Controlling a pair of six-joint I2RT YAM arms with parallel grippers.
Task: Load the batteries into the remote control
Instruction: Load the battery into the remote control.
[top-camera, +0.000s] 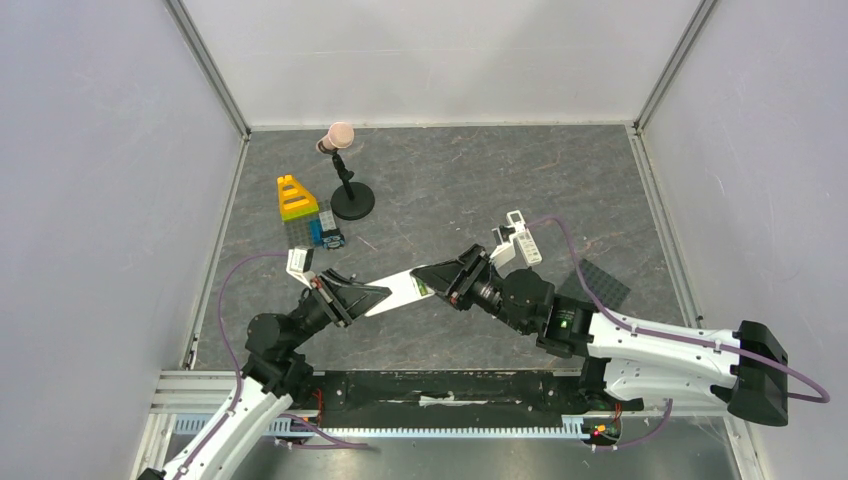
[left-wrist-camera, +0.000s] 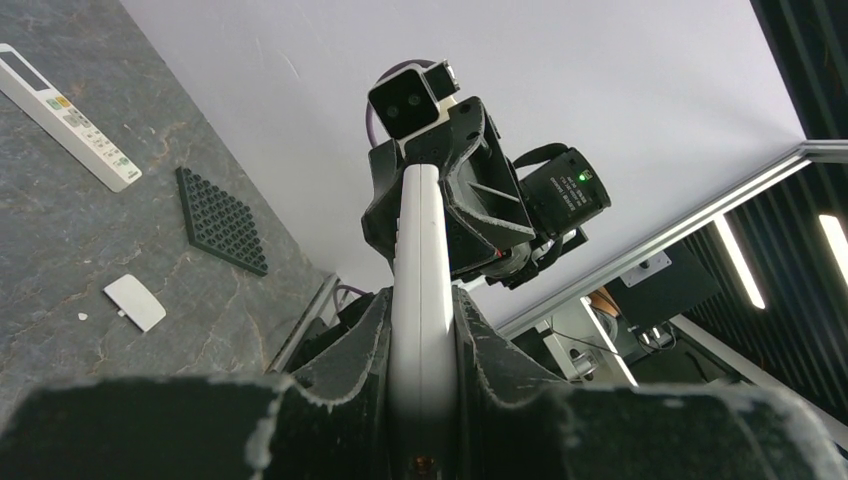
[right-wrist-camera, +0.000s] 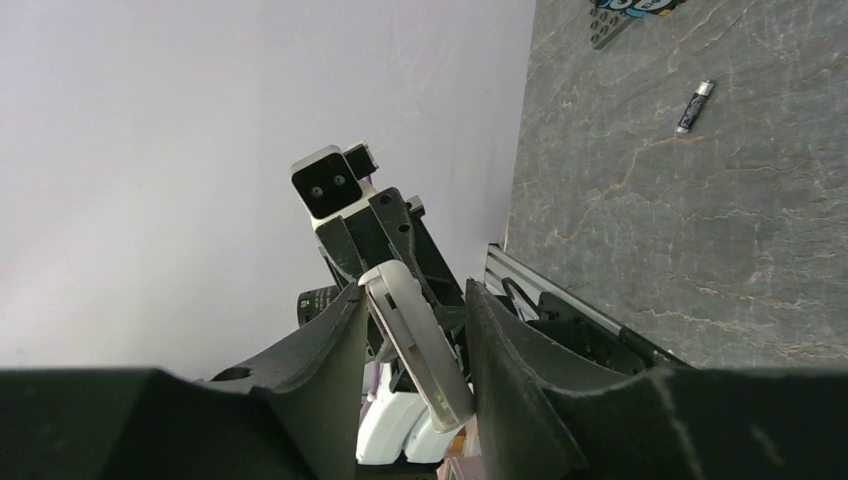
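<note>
The white remote control (top-camera: 400, 290) is held in the air between both grippers. My left gripper (top-camera: 352, 298) is shut on one end; in the left wrist view the remote (left-wrist-camera: 420, 290) stands edge-on, pinched between both fingers. My right gripper (top-camera: 440, 279) stands around the other end. In the right wrist view the remote (right-wrist-camera: 415, 340) lies tilted between the spread fingers with gaps on both sides. One dark and grey battery (right-wrist-camera: 695, 105) lies on the grey table. No green or blue battery shows.
A longer slim white remote (left-wrist-camera: 65, 115), a black studded plate (left-wrist-camera: 222, 220) and a small white cover (left-wrist-camera: 134, 302) lie on the table. Yellow and green bricks (top-camera: 295, 200) and a black stand with a pink ball (top-camera: 345, 190) stand at the back left. White walls enclose the table.
</note>
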